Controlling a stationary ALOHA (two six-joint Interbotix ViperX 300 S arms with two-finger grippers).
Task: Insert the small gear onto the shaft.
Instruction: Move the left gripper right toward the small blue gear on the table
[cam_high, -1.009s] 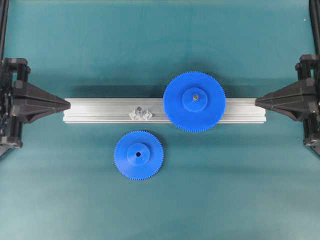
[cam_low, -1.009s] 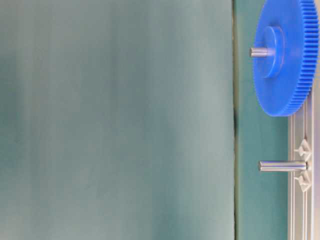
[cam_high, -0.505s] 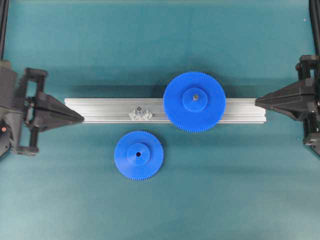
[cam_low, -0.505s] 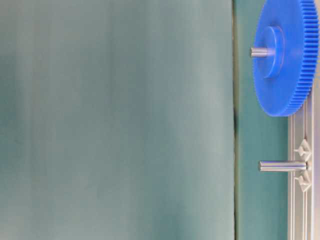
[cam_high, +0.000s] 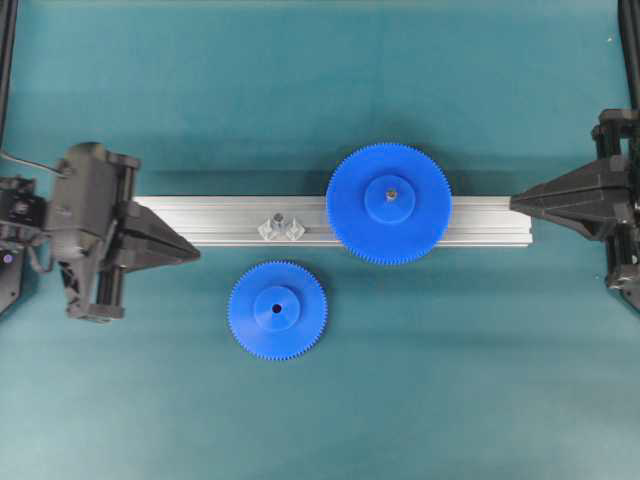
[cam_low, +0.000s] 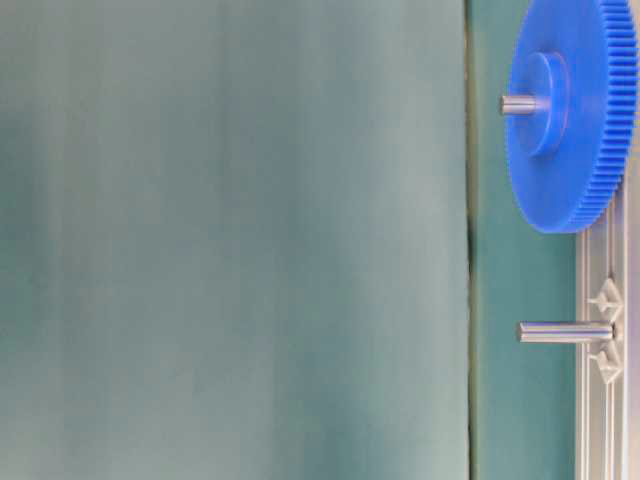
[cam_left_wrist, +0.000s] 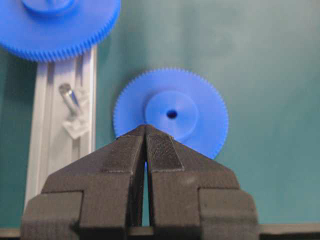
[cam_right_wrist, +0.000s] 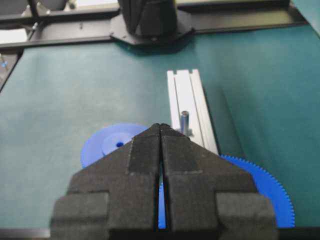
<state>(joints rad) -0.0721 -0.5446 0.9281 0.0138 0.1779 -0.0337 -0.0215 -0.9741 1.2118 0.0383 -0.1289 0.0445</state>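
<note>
With its fingers pressed together, my left gripper (cam_high: 195, 252) slants down along the rail (cam_high: 230, 221), above its left end. Small gear (cam_high: 277, 310) lies flat beside the shaft (cam_high: 278, 218); right gripper (cam_high: 514, 203) likewise closed, empty.

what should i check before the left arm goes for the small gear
1. small gear lying flat on the mat, hub up, nothing on it: ok
2. shaft bare and upright on the rail: ok
3. left gripper open for the grasp: not ok, fingers pressed together
4. right gripper clear of the work, at the rail's far end, shut: ok
5. larger gear seated on its own pin, apart from the small gear: ok
</note>
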